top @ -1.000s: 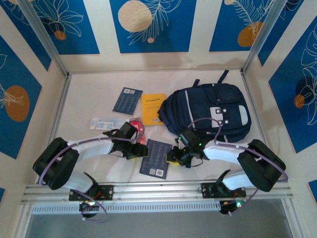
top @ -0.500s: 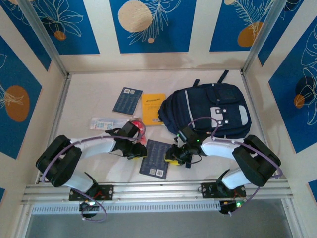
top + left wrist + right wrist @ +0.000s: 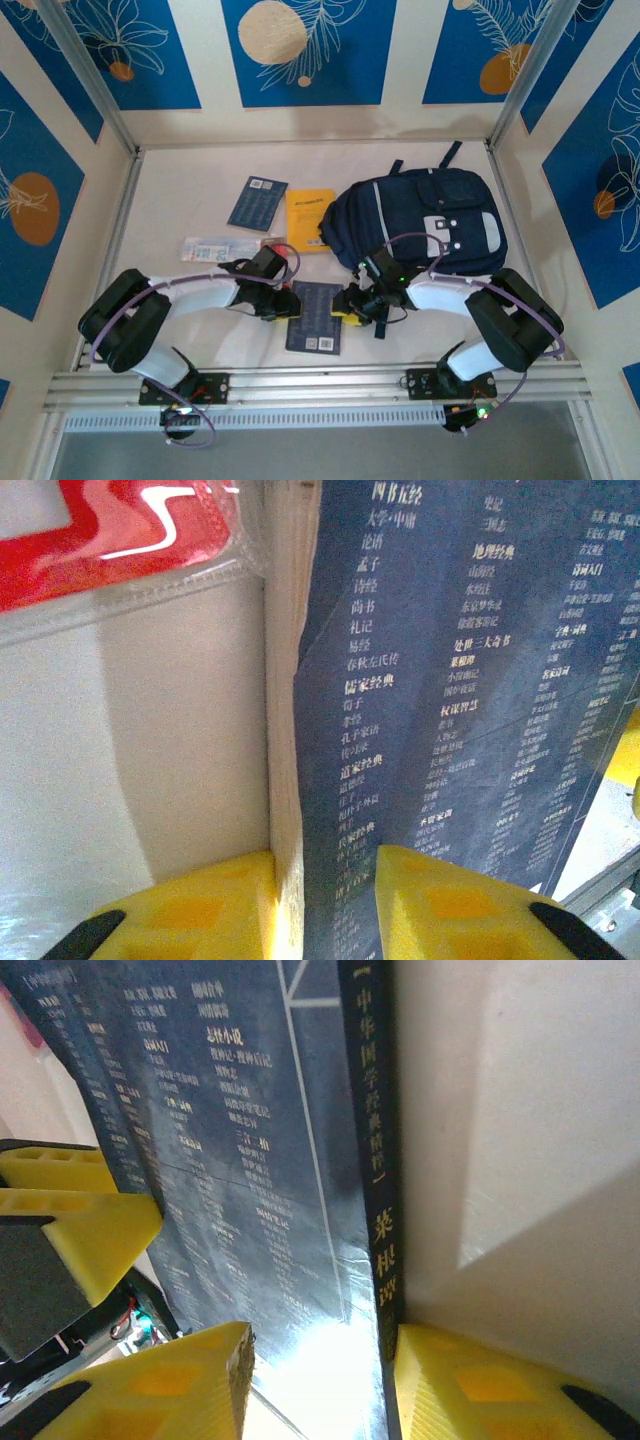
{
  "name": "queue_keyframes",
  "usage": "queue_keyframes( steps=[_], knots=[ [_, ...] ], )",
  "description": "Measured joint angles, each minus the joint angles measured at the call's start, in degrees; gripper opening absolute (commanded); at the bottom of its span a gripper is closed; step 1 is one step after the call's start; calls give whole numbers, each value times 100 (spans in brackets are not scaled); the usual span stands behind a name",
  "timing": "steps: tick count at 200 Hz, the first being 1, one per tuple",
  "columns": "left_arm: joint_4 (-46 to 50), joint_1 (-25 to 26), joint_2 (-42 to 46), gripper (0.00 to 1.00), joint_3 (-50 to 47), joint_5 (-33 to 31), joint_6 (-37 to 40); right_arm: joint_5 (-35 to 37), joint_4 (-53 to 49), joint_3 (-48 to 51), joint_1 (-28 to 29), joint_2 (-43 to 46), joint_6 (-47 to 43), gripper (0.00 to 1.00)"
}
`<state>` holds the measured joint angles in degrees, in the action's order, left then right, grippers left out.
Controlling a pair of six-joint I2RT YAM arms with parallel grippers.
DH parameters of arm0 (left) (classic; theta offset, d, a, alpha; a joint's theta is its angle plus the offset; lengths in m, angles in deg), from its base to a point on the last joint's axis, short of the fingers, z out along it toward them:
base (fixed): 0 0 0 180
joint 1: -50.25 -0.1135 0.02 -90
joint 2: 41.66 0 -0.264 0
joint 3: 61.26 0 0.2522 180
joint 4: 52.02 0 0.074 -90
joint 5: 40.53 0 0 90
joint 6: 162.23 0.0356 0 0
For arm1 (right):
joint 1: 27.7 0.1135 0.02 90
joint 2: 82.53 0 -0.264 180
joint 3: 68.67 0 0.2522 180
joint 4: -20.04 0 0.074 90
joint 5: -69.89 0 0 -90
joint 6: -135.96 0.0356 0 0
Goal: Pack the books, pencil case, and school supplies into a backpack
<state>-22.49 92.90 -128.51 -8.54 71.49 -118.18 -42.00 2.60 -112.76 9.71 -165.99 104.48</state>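
Note:
A dark navy book [image 3: 316,318] with white print lies near the front edge, between my two grippers. My left gripper [image 3: 287,304] is at its left edge. In the left wrist view the left gripper [image 3: 325,905] is partly open. One yellow finger [image 3: 200,905] touches the book's page edge [image 3: 283,730] and the other finger [image 3: 460,900] lies over the cover. My right gripper [image 3: 346,304] is at the spine side. The right gripper [image 3: 320,1385] is open astride the spine [image 3: 370,1140]. The backpack [image 3: 430,225] lies at the back right. A yellow-orange book [image 3: 308,218] and another navy book [image 3: 257,203] lie beside it.
A red packet [image 3: 120,530] lies just past the book's far left corner. A pale flat packet [image 3: 212,248] rests just beyond the left arm. A metal rail [image 3: 320,385] runs along the near edge, and patterned walls close in the table [image 3: 190,185] on three sides.
Both grippers have moved in against the navy book from either side. The left jaws have narrowed, the right jaws have widened a little, and the book has turned slightly.

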Motion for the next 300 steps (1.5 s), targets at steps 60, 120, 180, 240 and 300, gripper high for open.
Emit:
queue_keyframes(
  steps=[60,120,180,240,300],
  knots=[
    [-201,0,44,26,-111,70,-111,-719,883,474,-350,20,184,44],
    [-520,-11,92,24,-302,184,-227,-1141,1871,1012,-461,127,374,45],
    [-664,-31,79,17,-369,289,-352,-1217,2304,1154,-466,114,560,46],
    [-807,-66,90,10,-463,367,-391,-1235,2371,1161,-437,79,557,45],
    [-1244,-70,280,0,-702,656,-546,-549,1167,1005,-275,542,-201,44]
  ],
)
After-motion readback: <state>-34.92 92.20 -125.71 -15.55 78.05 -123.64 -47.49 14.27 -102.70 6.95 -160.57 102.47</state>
